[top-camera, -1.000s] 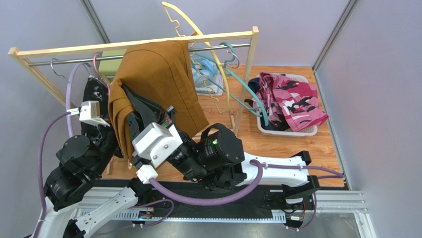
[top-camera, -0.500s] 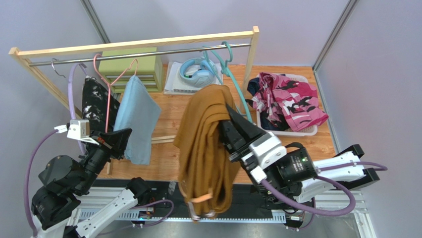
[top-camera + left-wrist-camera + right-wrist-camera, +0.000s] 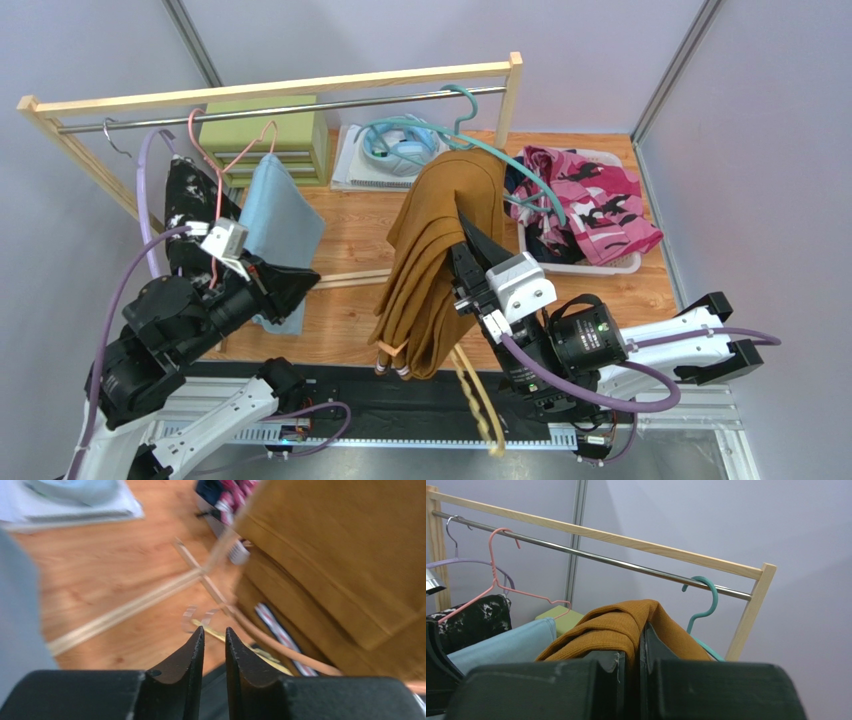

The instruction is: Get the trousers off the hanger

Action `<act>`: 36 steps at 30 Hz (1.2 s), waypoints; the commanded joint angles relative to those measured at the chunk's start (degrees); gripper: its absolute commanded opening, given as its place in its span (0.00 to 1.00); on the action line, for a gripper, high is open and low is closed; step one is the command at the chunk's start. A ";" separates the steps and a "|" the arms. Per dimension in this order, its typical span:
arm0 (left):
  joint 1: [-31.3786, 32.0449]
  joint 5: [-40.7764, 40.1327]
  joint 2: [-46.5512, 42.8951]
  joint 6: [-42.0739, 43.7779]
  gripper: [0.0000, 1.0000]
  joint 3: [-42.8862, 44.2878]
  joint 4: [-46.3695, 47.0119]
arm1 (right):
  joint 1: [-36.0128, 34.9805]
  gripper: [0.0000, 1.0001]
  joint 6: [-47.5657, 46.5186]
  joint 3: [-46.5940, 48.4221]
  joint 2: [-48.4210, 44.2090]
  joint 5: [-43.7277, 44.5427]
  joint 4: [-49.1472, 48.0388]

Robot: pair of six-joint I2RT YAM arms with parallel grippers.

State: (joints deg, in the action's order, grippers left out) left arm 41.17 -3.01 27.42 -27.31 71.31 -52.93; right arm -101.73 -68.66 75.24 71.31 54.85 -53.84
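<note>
1. Right gripper (image 3: 468, 262): clamped shut on the mustard trousers (image 3: 440, 240), with cloth bunched over the fingers and long folds hanging to its left and below.
2. Left gripper (image 3: 214, 639): parted only a sliver, with nothing between the fingers. Close at its left, the blue trousers (image 3: 285, 215); touching or not, impossible to tell.
3. Just below the right gripper, toward the bases: a yellow hanger (image 3: 476, 402), still caught in the mustard cloth. Judged from that, the mustard trousers are not yet off it and the step in hand is getting the hanger out.
4. Beyond the right gripper, to its right: the basket (image 3: 600, 268), holding the pink trousers (image 3: 590, 200) and navy trousers (image 3: 517, 175).
5. Next move, by judgement: pull the hanger free, swing right and away, raise the hanging folds over the rim, then let go above the pile.
6. Far beyond both grippers: the rail (image 3: 626, 564). Hung from it, past the left gripper, the blue and the speckled trousers (image 3: 188, 205), both yet to be done.
7. Only from the top view: both arms at once.
8. Only from the right wrist: the pinch close up, and a teal hanger (image 3: 700, 579) hooked on the rail beyond.
9. Only from the left wrist, though blurred: the narrow gap, and the mustard folds off to the right.
</note>
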 commanded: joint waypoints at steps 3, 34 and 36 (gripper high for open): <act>-0.12 23.91 -1.56 -12.56 0.41 -7.46 6.50 | -0.13 0.00 0.98 4.30 -1.96 -0.89 -6.63; -0.03 40.35 -13.54 -51.01 0.83 -29.38 27.17 | 3.11 0.00 5.21 -7.39 -7.34 5.62 -1.59; 0.05 42.98 -11.69 -49.51 0.84 -30.96 27.44 | 4.96 0.00 5.20 -6.69 -5.75 6.06 -3.02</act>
State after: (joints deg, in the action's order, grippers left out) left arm 41.17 33.23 11.73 -78.67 41.12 -25.78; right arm -99.46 -60.42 66.94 63.40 63.00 -44.36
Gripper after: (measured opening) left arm 0.830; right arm 0.046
